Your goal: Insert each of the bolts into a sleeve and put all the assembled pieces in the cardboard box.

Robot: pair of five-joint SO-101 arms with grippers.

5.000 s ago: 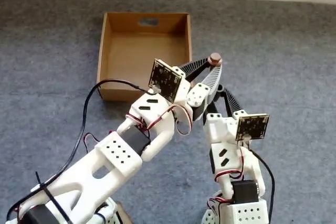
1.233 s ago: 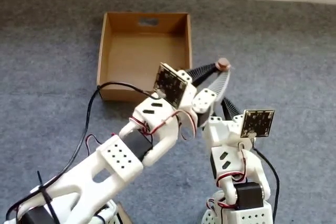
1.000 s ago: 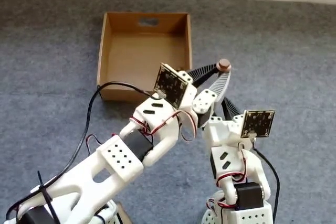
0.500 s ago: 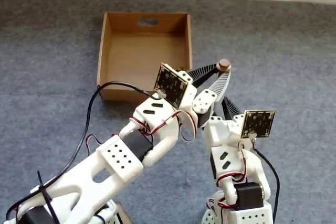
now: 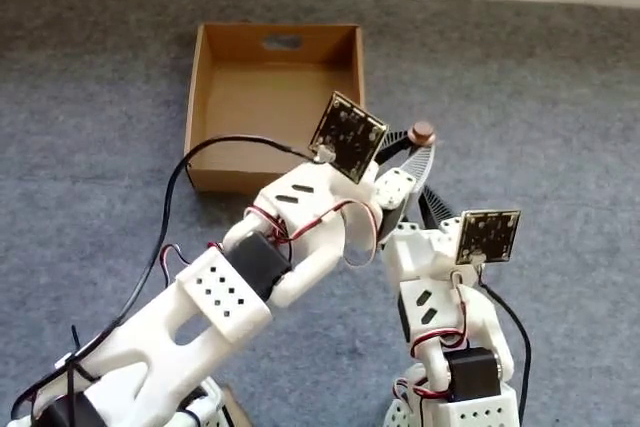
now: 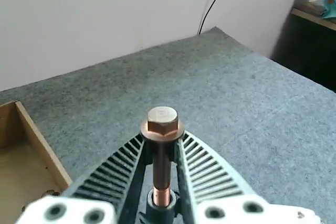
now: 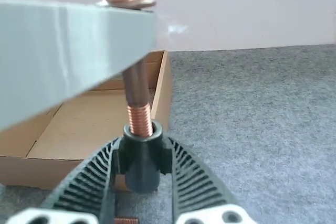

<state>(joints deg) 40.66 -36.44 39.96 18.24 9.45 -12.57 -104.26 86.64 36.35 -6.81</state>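
Left gripper [image 6: 162,138]: both ribbed fingers [image 6: 122,167] pressed against the shank of the bolt [image 6: 162,124], just under its flanged hex head. Bolt copper-coloured; its threaded end, farthest from the head, sits in the mouth of a dark sleeve [image 6: 150,203]. Beyond the bolt, grey carpet [image 6: 247,103]; a box [image 6: 41,142] corner lies off to one side of it, and a black cable [image 6: 214,1] runs up the wall [image 6: 94,14] behind it.
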